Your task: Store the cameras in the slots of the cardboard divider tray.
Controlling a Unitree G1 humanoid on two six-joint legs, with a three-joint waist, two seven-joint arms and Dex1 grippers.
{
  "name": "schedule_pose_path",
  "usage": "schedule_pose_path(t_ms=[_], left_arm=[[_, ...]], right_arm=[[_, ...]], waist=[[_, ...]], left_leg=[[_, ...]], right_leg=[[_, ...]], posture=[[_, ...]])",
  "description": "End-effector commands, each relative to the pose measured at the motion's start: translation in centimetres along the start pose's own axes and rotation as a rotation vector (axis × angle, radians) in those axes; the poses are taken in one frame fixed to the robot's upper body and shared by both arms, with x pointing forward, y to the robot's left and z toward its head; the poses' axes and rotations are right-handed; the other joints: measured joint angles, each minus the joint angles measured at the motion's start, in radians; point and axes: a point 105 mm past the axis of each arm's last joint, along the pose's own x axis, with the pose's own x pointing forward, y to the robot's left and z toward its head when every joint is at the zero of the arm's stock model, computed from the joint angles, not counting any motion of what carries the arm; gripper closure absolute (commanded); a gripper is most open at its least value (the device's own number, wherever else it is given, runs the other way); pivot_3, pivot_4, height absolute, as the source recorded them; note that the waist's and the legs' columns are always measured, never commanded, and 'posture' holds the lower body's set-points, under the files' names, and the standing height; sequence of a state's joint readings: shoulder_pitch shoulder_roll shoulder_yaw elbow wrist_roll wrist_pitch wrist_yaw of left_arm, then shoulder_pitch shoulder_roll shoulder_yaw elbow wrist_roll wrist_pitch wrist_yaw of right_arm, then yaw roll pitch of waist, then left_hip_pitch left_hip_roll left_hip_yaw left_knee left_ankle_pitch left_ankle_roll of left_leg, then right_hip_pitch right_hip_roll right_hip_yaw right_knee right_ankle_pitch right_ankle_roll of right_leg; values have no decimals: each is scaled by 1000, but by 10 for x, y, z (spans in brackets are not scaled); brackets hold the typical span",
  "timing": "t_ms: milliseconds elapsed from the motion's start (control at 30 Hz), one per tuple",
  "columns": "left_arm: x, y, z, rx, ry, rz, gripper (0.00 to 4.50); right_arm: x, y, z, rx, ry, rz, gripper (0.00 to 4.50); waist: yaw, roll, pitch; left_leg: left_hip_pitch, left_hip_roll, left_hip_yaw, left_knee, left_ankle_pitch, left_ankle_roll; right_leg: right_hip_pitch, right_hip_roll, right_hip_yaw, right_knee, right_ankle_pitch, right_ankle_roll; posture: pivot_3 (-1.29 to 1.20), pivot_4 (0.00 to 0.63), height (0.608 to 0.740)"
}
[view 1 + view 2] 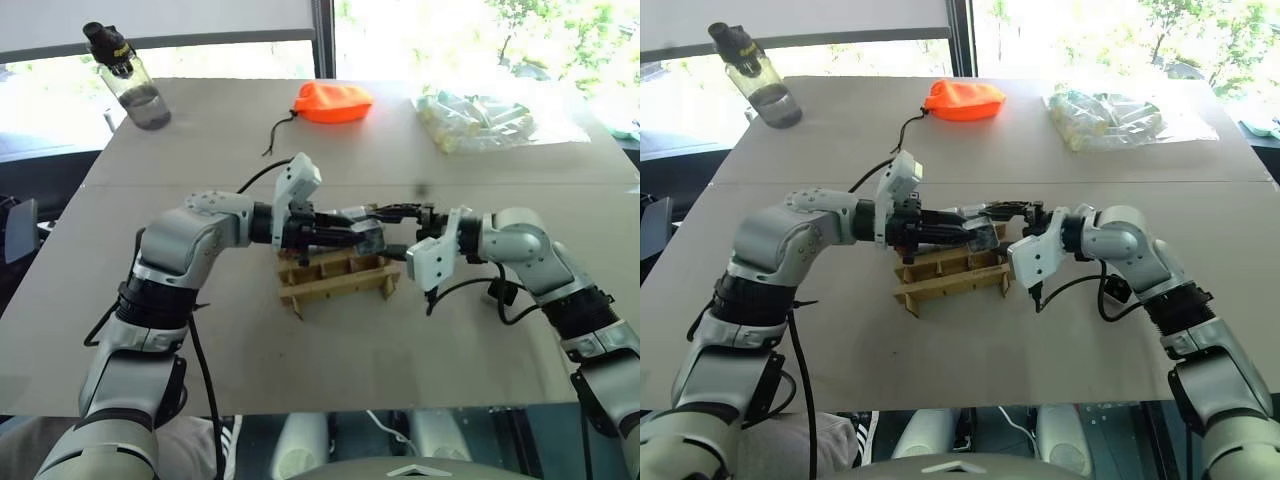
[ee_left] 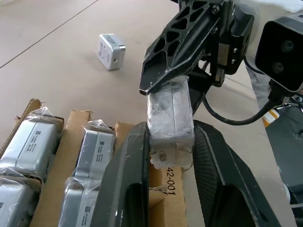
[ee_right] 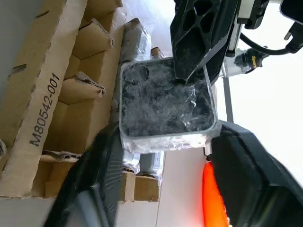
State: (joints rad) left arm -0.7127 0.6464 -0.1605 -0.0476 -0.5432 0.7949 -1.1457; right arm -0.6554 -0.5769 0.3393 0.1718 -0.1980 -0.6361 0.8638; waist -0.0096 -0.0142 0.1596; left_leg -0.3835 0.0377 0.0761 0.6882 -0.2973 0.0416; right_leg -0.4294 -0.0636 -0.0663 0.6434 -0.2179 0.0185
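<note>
the left gripper (image 2: 170, 156) is squeezed tight on a wrapped camera (image 2: 169, 120); the right gripper (image 3: 161, 156) is letting go (jaws wide). pull right away slowly, then lower it straight into an empty slot of the cardboard tray (image 1: 335, 280).

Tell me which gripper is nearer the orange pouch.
Left, slightly. The left gripper sits over the cardboard divider tray, shut on a wrapped camera, nearer the orange pouch. The right gripper meets it from farther right.
</note>
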Motion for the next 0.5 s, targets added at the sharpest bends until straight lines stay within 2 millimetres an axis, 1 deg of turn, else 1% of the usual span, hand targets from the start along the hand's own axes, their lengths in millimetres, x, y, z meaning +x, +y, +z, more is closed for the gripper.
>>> schedule_pose_path(t_ms=[33,100,200,267,333,433,500], left_arm=[[-14,-3,19,158,-87,50,3806],[-20,-5,18,196,-89,71,3806],[-29,-10,15,241,-88,100,3806],[-36,-14,11,293,-77,125,3806],[-40,-16,3,339,-44,148,3806],[-48,-19,-11,363,13,173,3806],[-53,-20,-20,363,36,193,3806]], right_arm=[[-30,3,-9,205,40,2,24],[-48,10,-11,392,38,-8,24],[-71,21,-8,668,-13,-34,24],[-86,34,-5,838,-62,-46,24],[-98,44,-1,956,-118,-70,24],[-116,59,1,1130,-184,-115,24],[-126,65,3,1165,-230,-147,24]], waist=[[6,0,0],[14,0,0],[18,0,0],[18,0,0],[21,0,0],[23,0,0],[23,0,0]], left_leg=[[0,0,-1,0,0,0],[-1,0,-2,0,0,0],[-1,0,-2,0,0,0],[0,0,-2,0,0,0],[1,0,-2,0,0,0],[2,0,-2,0,0,1],[2,0,-2,0,0,1]], right_leg=[[0,-1,0,0,0,0],[0,-1,-1,-1,0,0],[0,-2,-2,-1,0,0],[1,-1,-2,-1,0,0],[2,-1,-1,0,0,0],[3,-1,-1,0,0,0],[3,-1,-1,-1,0,0]], posture=[[0,150,726],[0,150,726],[0,150,726],[0,150,726],[0,150,726],[0,150,726],[0,150,726]])
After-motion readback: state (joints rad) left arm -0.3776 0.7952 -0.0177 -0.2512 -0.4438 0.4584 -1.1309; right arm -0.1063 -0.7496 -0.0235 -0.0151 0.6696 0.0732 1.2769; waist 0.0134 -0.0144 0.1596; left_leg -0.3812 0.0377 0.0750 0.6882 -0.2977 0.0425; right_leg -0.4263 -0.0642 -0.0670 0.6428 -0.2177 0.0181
